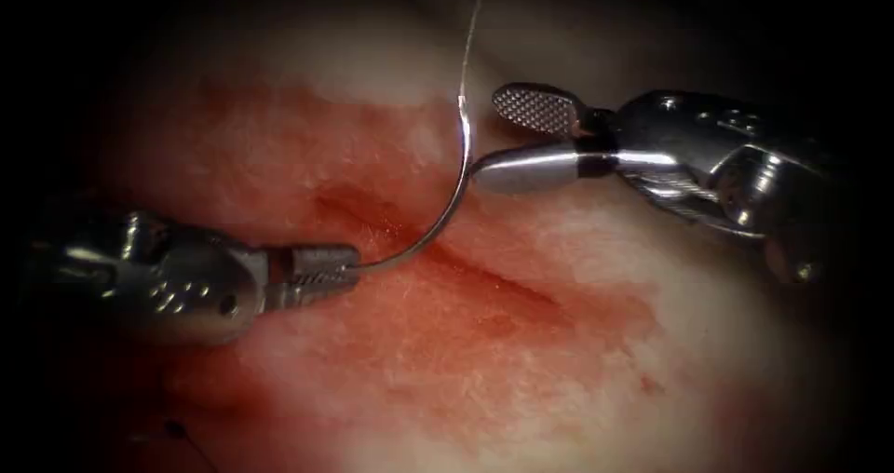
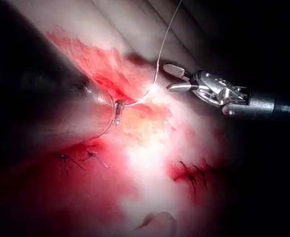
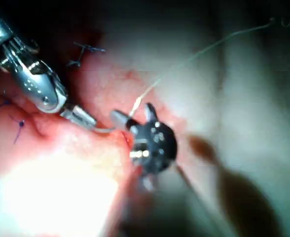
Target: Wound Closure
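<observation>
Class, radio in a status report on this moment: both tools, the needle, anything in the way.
Left tool shut on needle at one end. Right tool open, jaws just short of the needle's thread end. Needle above the cut, not in tissue. Thread runs up. Nothing in the way.

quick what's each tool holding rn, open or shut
Left tool: shut on the needle at one end of its curve, over the cut, clear of the tissue.
Right tool: open, holding nothing, jaws just short of the needle near its thread end.

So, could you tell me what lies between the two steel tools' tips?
In the endoscope view, the curved needle spans it above the cut, held by the left tool; right tool open.
</observation>
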Tool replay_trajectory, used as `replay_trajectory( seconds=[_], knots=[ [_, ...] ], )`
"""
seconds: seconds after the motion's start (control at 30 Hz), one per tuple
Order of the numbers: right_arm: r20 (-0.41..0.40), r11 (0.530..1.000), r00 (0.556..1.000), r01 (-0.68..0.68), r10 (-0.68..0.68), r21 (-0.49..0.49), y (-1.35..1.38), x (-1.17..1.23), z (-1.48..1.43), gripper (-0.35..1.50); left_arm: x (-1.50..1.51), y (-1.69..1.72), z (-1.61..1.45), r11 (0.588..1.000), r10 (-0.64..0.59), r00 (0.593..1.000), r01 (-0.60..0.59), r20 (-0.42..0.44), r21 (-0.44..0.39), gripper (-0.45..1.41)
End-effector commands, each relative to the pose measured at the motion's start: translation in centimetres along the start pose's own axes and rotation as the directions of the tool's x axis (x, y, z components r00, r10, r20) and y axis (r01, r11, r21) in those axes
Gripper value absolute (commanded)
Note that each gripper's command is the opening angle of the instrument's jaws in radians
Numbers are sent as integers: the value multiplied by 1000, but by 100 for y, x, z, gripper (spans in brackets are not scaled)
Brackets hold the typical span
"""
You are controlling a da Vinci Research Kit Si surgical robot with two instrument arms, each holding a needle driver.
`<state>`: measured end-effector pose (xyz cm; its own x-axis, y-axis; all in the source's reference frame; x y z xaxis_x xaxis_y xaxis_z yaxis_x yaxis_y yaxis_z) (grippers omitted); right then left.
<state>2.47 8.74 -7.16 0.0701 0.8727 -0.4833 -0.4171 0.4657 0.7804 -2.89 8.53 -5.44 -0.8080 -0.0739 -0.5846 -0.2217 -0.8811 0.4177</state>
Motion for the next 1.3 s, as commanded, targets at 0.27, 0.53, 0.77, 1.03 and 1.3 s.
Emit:
replay_trajectory(
  seconds=[0.27, 0.53, 0.77, 1.03, 1.3],
  knots=[
    [30, 998, 999, -42, 44, -55, 1, -9, 18, 100, 10, 3, 0, 1000, 4, 1000, -4, -12, 23, -35],
    [38, 996, 997, -67, 69, -58, -3, -10, 32, 100, 16, 2, -3, 999, 18, 999, -17, -27, 35, -35],
    [26, 991, 992, -126, 127, -37, -10, -6, 40, -23, 16, 3, -3, 999, 26, 999, -25, -31, 33, -35],
    [9, 987, 989, -147, 148, -67, -15, -3, 38, -35, 18, -1, -5, 999, 27, 999, -26, -40, 44, 32],
    [9, 995, 998, -55, 56, -84, -11, 1, 35, -35, 34, -4, -7, 920, -364, 924, 335, -120, -204, 56]
  ],
)
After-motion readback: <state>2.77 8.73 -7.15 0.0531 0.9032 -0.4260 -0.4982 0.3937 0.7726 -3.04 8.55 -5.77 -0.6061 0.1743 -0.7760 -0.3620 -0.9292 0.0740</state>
